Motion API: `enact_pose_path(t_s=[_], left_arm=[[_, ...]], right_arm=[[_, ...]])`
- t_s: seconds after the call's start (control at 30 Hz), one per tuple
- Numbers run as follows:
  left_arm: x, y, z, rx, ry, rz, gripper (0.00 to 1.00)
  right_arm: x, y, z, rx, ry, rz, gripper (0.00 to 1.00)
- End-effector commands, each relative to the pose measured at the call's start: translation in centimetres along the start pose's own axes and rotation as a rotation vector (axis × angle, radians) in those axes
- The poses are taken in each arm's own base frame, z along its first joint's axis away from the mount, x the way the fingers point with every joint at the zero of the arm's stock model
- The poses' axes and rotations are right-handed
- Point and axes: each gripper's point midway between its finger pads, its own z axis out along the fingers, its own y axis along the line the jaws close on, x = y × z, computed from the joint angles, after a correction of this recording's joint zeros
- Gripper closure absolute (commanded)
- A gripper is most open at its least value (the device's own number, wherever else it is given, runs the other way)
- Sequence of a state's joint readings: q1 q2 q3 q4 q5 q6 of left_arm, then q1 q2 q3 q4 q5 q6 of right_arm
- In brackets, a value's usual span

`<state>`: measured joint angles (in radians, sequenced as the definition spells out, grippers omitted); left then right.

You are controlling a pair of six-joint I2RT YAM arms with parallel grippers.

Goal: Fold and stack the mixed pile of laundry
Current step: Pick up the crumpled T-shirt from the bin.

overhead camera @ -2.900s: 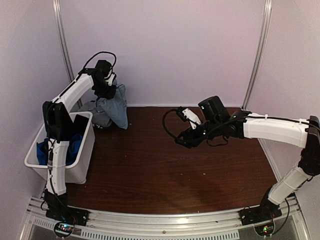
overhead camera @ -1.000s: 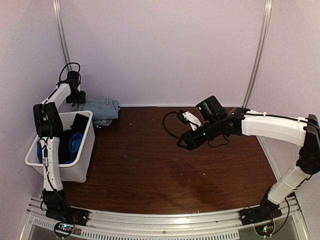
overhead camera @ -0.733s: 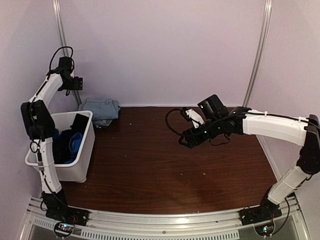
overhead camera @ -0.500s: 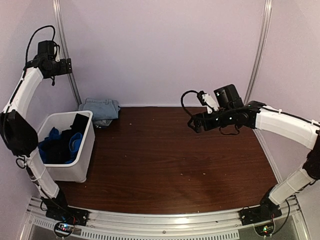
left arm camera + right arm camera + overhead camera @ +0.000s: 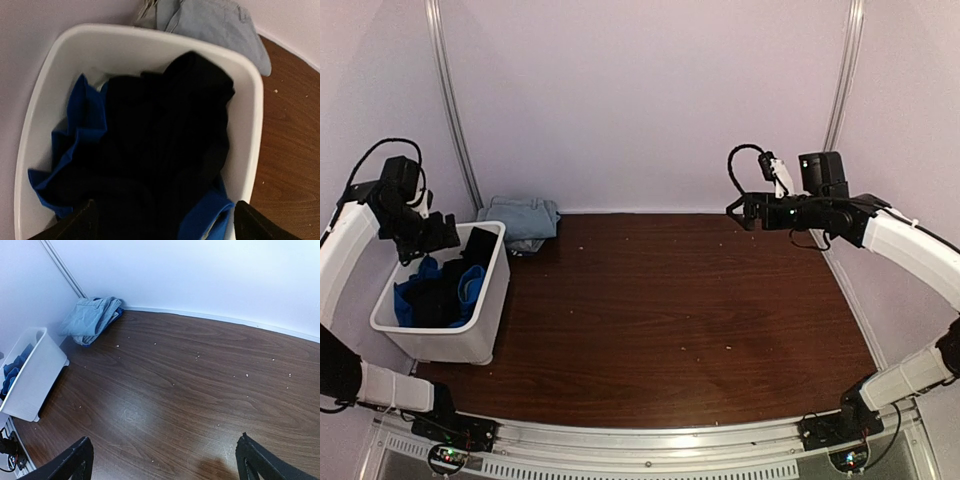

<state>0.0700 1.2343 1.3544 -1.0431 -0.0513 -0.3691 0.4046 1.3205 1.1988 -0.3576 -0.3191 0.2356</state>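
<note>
The left gripper [image 5: 167, 224] hangs with its jaws spread wide and nothing between them, directly above the black cloth [image 5: 170, 130] that fills the white bin [image 5: 250, 125]. Royal-blue fabric [image 5: 85, 120] shows around that cloth at 9 and 5 o'clock in the wrist view. Past the bin's rim at 12 to 1 o'clock, folded light-blue denim [image 5: 215, 25] lies on the table [image 5: 670, 320], at about 10 o'clock in the top view. The right gripper [image 5: 740, 208], also wide open and empty, is held high at 2 o'clock, well apart from all cloth. A deep pinch here would likely catch blue fabric with the black, so 2 garments would lift tangled. A trailing hem could snag the rim and drag or tip the bin toward the denim just behind it.
</note>
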Motion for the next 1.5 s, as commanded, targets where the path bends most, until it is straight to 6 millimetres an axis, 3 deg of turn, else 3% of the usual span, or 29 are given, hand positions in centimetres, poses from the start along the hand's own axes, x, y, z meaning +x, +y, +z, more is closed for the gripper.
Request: enact_pose_path(t_s=[0.0,0.1,0.2,0.37,0.4,0.47,0.57,0.6,0.63,0.77,0.97,1.1,1.23,1.3,1.37,1.43,1.47], left_arm=[[6.9,3.5,-0.5,-0.160,0.162,-0.080,0.11],[10.0,4.3,0.8,-0.195,0.255,-0.102,0.19],[11.7,4.2,2.4,-0.195,0.316,-0.116,0.23],[13.4,4.8,4.9,-0.232,0.375,-0.114,0.18],[13.8,4.8,5.6,-0.236,0.394,-0.113,0.20],[13.8,5.0,6.3,-0.252,0.396,-0.112,0.35],[10.7,5.1,5.1,-0.260,0.286,-0.127,0.83],[9.1,5.2,4.2,-0.270,0.232,-0.130,0.95],[7.6,5.4,3.2,-0.285,0.186,-0.133,1.00],[1.3,5.1,-0.8,-0.284,0.009,-0.148,1.00],[-9.5,1.9,-7.1,-0.102,-0.334,-0.238,1.00],[-17.7,-3.5,-12.0,0.214,-0.580,-0.248,1.00],[-24.4,-11.7,-17.8,0.602,-0.779,-0.175,1.00],[-25.9,-18.0,-20.8,0.770,-0.822,-0.074,1.00],[-26.0,-24.6,-23.0,0.942,-0.832,0.018,1.00],[-24.4,-31.3,-24.3,1.128,-0.814,0.088,1.00],[-23.4,-33.6,-25.2,1.219,-0.808,0.110,1.00]], right_arm=[[1.0,0.5,-0.2,-0.077,0.027,0.025,0.00],[1.4,0.7,-0.1,-0.098,0.037,0.031,0.00],[1.7,0.5,0.0,-0.099,0.045,0.038,0.00],[1.7,0.3,-0.4,-0.091,0.041,0.048,0.00],[1.8,0.2,-0.4,-0.087,0.040,0.050,0.00],[1.7,0.1,-0.5,-0.083,0.037,0.051,0.00],[1.7,0.0,-0.6,-0.079,0.043,0.053,0.00],[1.6,0.0,-0.6,-0.079,0.043,0.051,0.00],[1.7,0.0,-0.7,-0.078,0.042,0.051,0.00],[1.6,0.0,-0.7,-0.082,0.038,0.052,0.00],[1.2,0.3,-1.0,-0.094,0.033,0.046,0.00],[1.0,0.2,-1.3,-0.086,0.025,0.040,0.00],[0.6,0.2,-1.9,-0.082,0.008,0.036,0.00],[0.3,0.0,-2.1,-0.077,-0.002,0.039,0.00],[0.1,-0.2,-2.4,-0.074,-0.012,0.048,0.00],[-0.2,-0.4,-2.7,-0.072,-0.025,0.060,0.00],[-0.2,-0.5,-2.9,-0.069,-0.029,0.064,0.00]])
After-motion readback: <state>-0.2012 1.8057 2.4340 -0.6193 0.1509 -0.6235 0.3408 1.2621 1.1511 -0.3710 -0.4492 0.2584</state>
